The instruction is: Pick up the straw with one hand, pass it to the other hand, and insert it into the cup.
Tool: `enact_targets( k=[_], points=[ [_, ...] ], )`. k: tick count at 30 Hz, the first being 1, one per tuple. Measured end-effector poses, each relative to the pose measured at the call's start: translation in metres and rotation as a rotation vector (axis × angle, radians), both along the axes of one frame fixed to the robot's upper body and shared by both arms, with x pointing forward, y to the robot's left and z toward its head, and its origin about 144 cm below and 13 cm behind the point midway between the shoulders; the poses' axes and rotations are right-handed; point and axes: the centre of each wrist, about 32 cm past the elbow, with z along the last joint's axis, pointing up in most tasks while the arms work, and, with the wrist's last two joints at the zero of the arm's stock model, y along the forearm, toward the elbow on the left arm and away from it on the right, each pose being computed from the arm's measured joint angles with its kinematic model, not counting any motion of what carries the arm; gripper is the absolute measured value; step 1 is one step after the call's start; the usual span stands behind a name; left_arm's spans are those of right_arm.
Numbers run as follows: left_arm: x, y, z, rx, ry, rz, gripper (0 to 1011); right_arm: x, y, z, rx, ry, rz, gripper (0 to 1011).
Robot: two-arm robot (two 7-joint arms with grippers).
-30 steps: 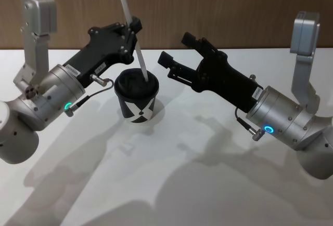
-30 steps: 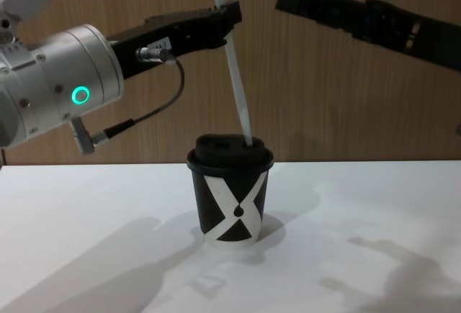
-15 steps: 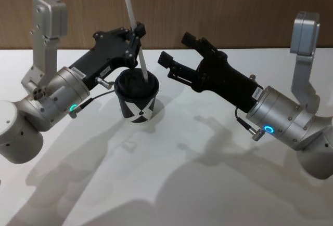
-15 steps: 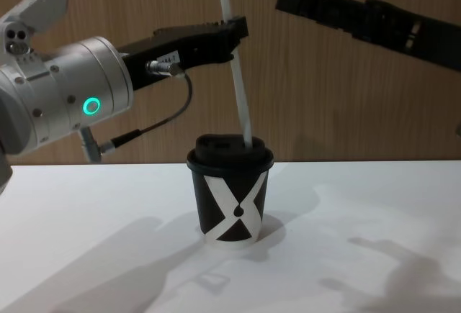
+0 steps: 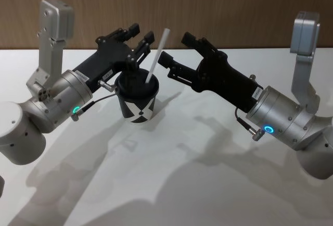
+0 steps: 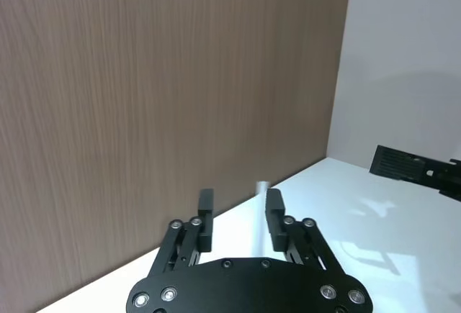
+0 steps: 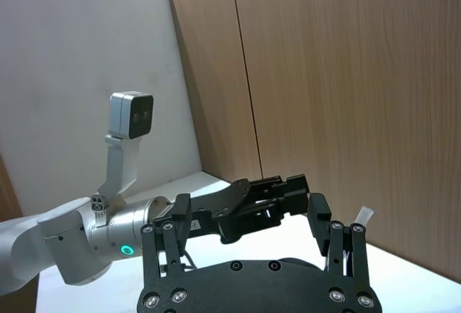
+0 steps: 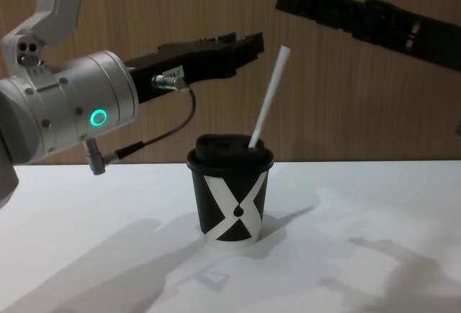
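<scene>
Straw (image 5: 156, 54) in cup (image 5: 137, 95), tilted — beside open left end effector (image 5: 141, 34)

I read the cup (image 8: 230, 201) as matt black paper under a smooth plastic lid. Straw (image 8: 269, 97) smooth, plain white, probably plastic. Left gripper (image 5: 139, 34) matt black; its wrist brushed silver metal. Table (image 8: 360, 255) smooth, faintly glossy white. Back wall (image 6: 144, 75) wood-grain panel.

Right pincer (image 7: 252, 225) spread — straw (image 7: 359, 221) beyond.

White straw (image 5: 155, 60), black cup (image 8: 230, 198) — white X pattern, black lid
</scene>
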Motion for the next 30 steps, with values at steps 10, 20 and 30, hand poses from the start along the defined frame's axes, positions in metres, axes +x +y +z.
enact_targets(
  k=[10, 20, 30],
  points=[
    [-0.006, 0.002, -0.006, 0.006, 0.018, 0.021, 714, 0.000, 0.000, 0.000, -0.002, 0.001, 0.000, 1001],
    [-0.021, 0.007, -0.011, 0.002, 0.028, 0.042, 1002, -0.006, -0.001, -0.002, -0.019, 0.011, -0.007, 1001],
    [-0.037, 0.012, -0.014, -0.002, 0.030, 0.065, 999, -0.015, -0.009, -0.005, -0.038, 0.028, -0.033, 1001]
  ],
)
